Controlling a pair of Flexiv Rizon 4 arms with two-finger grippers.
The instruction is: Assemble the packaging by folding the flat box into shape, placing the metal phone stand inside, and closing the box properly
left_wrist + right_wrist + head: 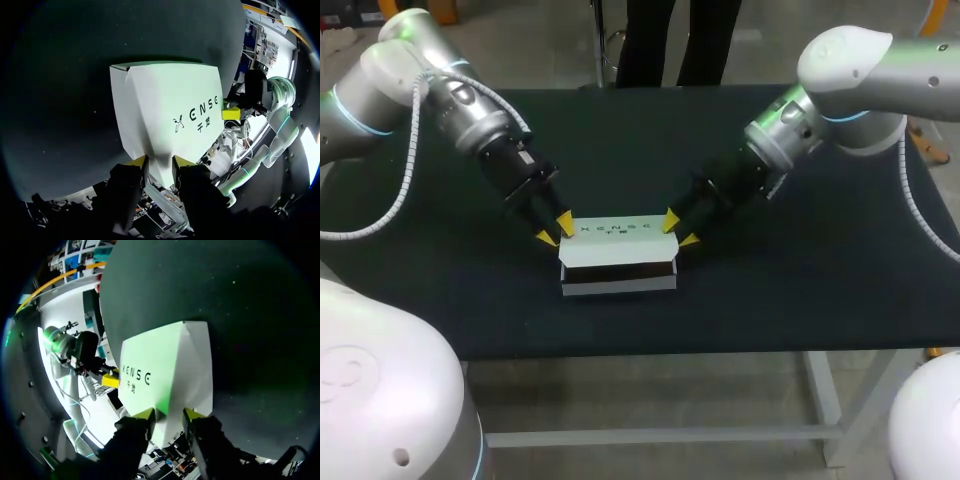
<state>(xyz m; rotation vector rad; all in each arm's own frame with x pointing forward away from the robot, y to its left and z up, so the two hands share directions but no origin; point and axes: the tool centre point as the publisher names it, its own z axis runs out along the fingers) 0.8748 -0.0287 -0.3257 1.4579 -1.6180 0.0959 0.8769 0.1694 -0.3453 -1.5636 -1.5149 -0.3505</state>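
Note:
The white box (618, 255) lies in the middle of the black table, its printed lid on top and a dark gap showing under the lid along the front. My left gripper (556, 230) is at the box's left end and my right gripper (679, 230) at its right end. In the left wrist view the box (165, 110) narrows to an end piece pinched between my left gripper's (160, 165) yellow tips. The right wrist view shows the box (167, 375) held the same way by my right gripper (169, 415). The phone stand is not visible.
The black table (800, 290) carries nothing else that I can see. Its front edge runs just below the box, and bare cloth lies on both sides behind the arms.

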